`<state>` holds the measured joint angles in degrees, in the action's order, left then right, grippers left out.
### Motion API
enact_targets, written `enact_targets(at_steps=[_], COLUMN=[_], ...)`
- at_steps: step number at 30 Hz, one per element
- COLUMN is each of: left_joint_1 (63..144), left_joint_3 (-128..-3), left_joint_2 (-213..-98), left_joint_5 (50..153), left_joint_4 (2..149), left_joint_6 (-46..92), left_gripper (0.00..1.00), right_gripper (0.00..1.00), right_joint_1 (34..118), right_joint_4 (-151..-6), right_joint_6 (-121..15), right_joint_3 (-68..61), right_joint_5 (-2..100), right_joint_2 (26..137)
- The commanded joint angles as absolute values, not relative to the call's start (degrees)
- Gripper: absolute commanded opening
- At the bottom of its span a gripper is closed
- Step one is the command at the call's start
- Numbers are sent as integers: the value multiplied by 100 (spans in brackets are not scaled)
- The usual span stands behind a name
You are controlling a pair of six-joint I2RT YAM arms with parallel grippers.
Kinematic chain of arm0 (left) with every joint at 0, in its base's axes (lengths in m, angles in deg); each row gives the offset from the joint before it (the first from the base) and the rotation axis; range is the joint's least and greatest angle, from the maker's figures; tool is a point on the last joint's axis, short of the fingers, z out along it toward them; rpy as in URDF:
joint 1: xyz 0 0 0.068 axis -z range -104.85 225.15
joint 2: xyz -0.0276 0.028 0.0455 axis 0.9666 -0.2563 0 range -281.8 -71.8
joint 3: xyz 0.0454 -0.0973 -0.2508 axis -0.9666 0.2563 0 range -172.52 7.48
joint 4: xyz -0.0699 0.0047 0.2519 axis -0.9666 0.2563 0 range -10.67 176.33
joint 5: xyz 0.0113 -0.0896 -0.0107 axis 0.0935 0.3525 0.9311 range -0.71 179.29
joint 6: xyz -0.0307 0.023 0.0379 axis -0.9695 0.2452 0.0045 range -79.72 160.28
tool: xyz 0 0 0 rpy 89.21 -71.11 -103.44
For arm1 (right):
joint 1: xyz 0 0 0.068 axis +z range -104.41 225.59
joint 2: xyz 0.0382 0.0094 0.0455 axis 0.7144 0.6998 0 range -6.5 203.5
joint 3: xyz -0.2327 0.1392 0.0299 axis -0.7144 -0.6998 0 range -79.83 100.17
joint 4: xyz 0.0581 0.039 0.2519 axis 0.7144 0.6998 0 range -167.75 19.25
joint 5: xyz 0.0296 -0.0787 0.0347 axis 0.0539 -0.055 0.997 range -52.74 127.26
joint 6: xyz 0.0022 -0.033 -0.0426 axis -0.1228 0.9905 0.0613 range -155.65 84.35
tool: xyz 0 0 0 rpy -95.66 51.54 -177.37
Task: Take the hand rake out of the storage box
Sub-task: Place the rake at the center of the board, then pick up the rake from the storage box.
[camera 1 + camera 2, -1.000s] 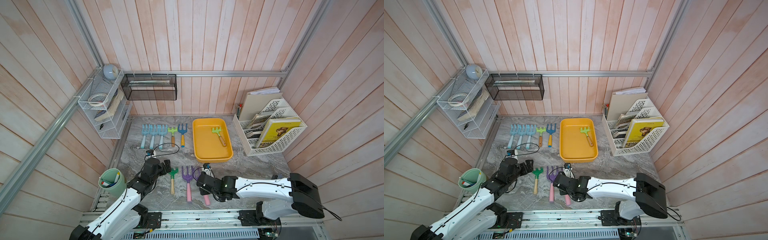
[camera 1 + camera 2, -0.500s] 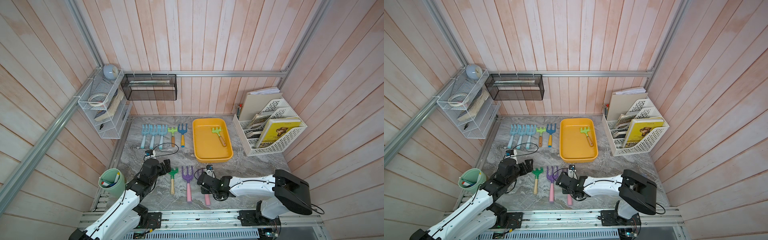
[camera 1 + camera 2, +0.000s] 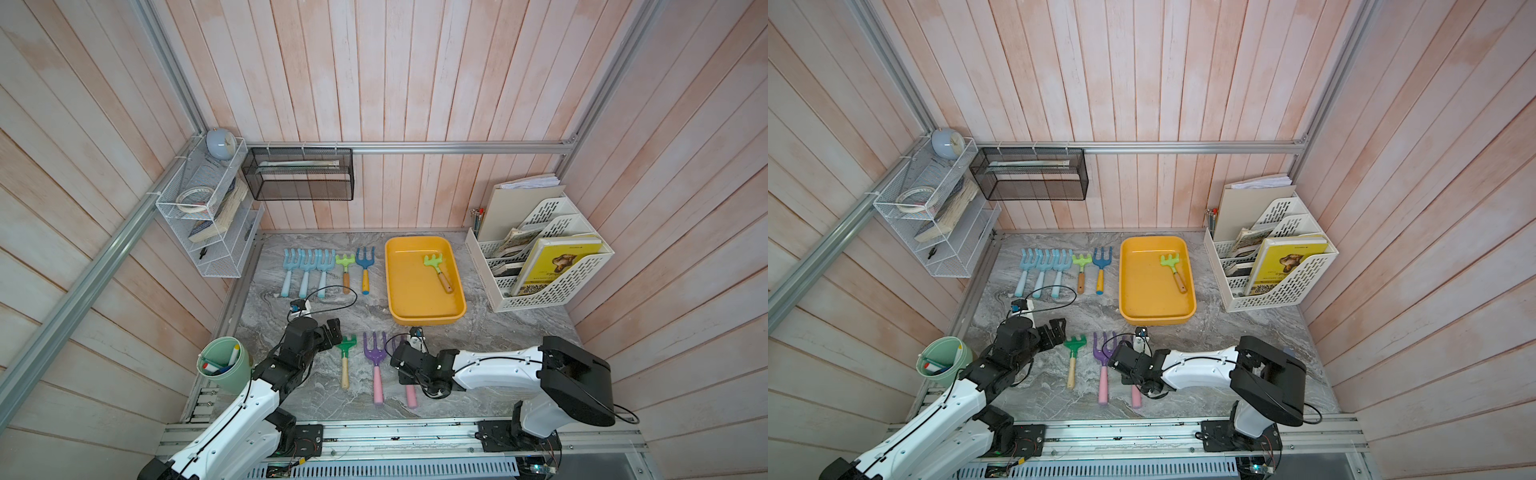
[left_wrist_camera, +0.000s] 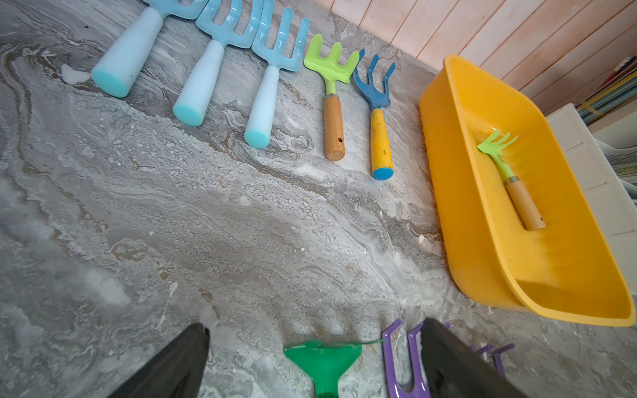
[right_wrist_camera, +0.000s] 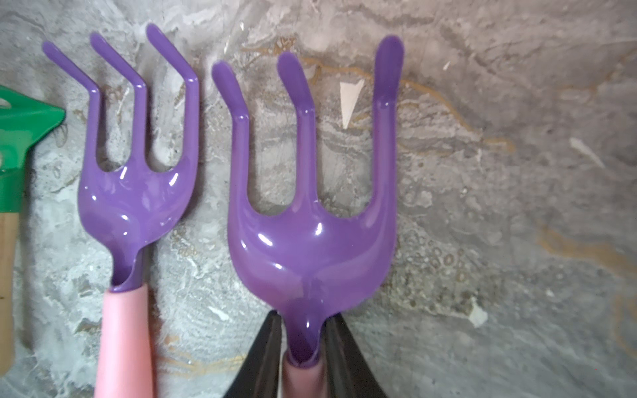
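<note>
The hand rake [image 3: 436, 272] [image 3: 1173, 270] [image 4: 506, 179] is light green with a wooden handle. It lies alone in the yellow storage box [image 3: 388, 282] [image 3: 1122, 282] [image 4: 434, 155], far from both grippers. My left gripper [image 3: 334, 332] [image 3: 1057, 330] [image 4: 315, 325] is open, low over the table by the head of a dark green rake [image 3: 345, 345]. My right gripper [image 3: 405, 374] [image 3: 1127, 372] [image 5: 305, 344] is partly open around the neck and pink handle of a purple rake [image 5: 310, 234] that rests on the table.
A second purple rake [image 3: 375, 353] [image 5: 138, 193] lies between the green one and the one at my right gripper. Several blue, green and dark blue rakes [image 3: 324, 266] line the back left. A white file rack [image 3: 552, 266] stands right of the box, a green cup [image 3: 224, 365] at front left.
The right arm's rear link has swung a little to the left while its gripper stays at the purple rake. The left arm has barely shifted.
</note>
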<state>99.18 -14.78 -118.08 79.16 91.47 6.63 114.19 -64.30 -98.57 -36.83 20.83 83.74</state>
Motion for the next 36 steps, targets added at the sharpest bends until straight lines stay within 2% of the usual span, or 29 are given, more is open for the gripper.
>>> enact_targets(at_steps=[1, 3, 5, 10, 14, 16, 18, 19, 20, 25, 27, 29, 32, 36], left_joint_1=[9892, 9891, 9889, 9890, 9890, 9891, 9889, 9890, 9891, 9888, 9888, 9888, 9888, 9888], left_joint_3=[-1464, -1407, -1397, -1429, -1408, -1407, -1406, -1406, -1412, -1409, -1405, -1419, -1412, -1375], left_joint_2=[-11679, -11621, -11614, -11678, -11665, -11662, -11666, -11666, -11670, -11697, -11706, -11706, -11698, -11697], left_joint_5=[7664, 7689, 7691, 7721, 7769, 7778, 7769, 7772, 7780, 7811, 7815, 7801, 7781, 7812], left_joint_4=[9318, 9254, 9248, 9255, 9226, 9228, 9218, 9217, 9216, 9190, 9195, 9206, 9188, 9126], left_joint_6=[653, 653, 653, 653, 653, 653, 653, 646, 648, 653, 679, 670, 687, 706], left_gripper=[100, 100, 100, 100, 100, 100, 100, 100, 100, 100, 100, 100, 100, 100], right_gripper=[27, 29, 37, 49, 53, 57, 65, 74, 77, 76, 71, 67, 66, 66], right_joint_1=[11323, 11318, 11318, 11292, 11163, 10836, 10339, 10102, 9781, 8358, 7876, 7562, 7178, 6948], right_joint_4=[-6545, -6549, -6539, -6211, -5580, -5591, -5717, -5804, -5836, -6059, -5989, -6051, -6450, -6210], right_joint_6=[-9798, -9758, -9688, -9258, -8508, -7965, -7390, -7174, -6954, -5900, -5584, -5503, -5401, -5237], right_joint_3=[-3756, -3730, -3688, -3257, -2333, -2034, -1848, -1818, -1771, -1455, -1193, -1056, -1049, -509], right_joint_5=[2108, 2087, 2100, 2218, 1585, 1488, 1555, 1637, 1737, 2346, 2644, 2705, 2983, 2885], right_joint_2=[8477, 8456, 8393, 8036, 7667, 7573, 7567, 7591, 7642, 8359, 8845, 9137, 9486, 10175])
